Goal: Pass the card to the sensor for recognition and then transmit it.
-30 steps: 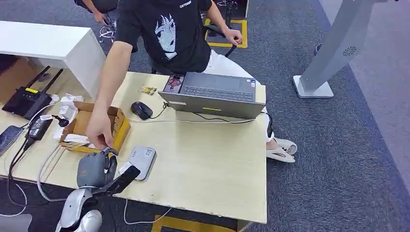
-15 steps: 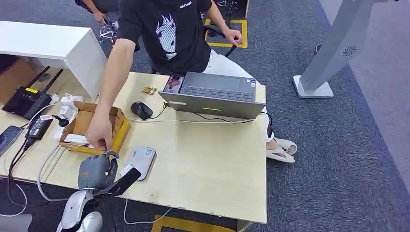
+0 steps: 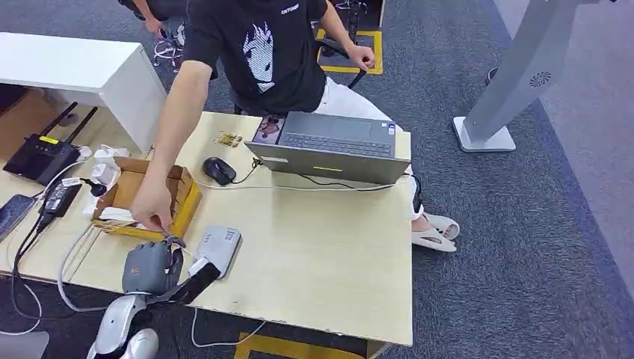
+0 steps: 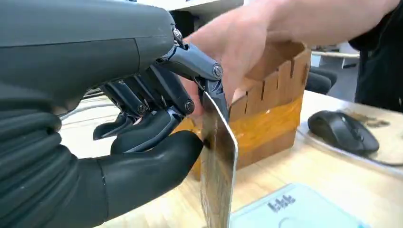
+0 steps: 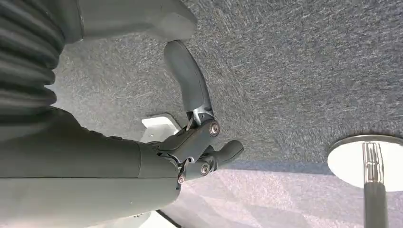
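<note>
Pinching card (image 4: 217, 161) edge-on, left hand (image 3: 152, 265), thumb against finger.
I judge reader (image 3: 218, 249) lies just right of it; right hand (image 5: 199, 142) hangs loosely curled, holding nothing.

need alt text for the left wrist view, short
The robot's left hand pinches a card upright between thumb and finger, just above a pale sensor pad on the wooden table. A person's hand reaches in close behind it, in front of a cardboard box, with a black mouse beyond.
</note>
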You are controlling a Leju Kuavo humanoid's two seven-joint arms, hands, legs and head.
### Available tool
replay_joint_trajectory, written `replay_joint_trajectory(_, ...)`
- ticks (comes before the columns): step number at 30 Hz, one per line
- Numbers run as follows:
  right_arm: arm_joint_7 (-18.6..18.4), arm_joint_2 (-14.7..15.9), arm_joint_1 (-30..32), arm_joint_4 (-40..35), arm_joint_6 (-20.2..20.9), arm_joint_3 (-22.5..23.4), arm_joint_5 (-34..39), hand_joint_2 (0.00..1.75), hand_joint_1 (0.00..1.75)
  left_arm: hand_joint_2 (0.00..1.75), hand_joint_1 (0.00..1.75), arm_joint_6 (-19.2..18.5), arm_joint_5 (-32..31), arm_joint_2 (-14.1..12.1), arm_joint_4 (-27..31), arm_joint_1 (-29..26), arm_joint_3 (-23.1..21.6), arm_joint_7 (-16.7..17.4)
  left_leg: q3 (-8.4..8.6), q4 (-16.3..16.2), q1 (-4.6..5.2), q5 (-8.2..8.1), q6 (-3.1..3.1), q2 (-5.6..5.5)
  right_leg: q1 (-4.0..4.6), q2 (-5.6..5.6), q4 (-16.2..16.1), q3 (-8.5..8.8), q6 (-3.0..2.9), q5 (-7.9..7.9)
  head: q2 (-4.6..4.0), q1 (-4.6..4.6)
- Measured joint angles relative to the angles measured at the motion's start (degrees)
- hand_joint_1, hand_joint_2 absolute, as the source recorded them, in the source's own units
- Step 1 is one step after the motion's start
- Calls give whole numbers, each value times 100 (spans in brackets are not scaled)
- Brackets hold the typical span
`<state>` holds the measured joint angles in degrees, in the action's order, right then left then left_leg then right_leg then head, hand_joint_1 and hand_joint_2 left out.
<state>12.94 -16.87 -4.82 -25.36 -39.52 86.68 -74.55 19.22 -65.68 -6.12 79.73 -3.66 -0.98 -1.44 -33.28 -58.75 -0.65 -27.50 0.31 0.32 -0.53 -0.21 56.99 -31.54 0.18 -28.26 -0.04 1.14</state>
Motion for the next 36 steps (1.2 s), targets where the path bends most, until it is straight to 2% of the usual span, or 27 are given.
replay_joint_trajectory(17,-33,7,-3,64,0,0,-4,175,0,175,175,-247,-142,-144,-230,-69,-4,101,0,0,0,0,0,0,0,-1,0,1,0,0,0,2)
replay_joint_trajectory(27,-24,11,-3,77,0,0,2,175,0,175,175,-173,-61,-251,-205,-107,-4,118,0,0,-1,0,0,0,0,0,0,0,0,-1,0,0)
replay_joint_trajectory(30,2,11,-3,77,0,0,15,175,0,175,175,-151,-90,-354,-86,-112,-4,118,0,0,-2,0,0,0,1,0,1,0,0,0,0,0)
replay_joint_trajectory(36,17,11,-3,74,0,0,33,175,0,175,175,-140,125,-754,451,-55,180,118,1,0,-6,1,-1,0,2,0,2,-1,-1,0,0,2)
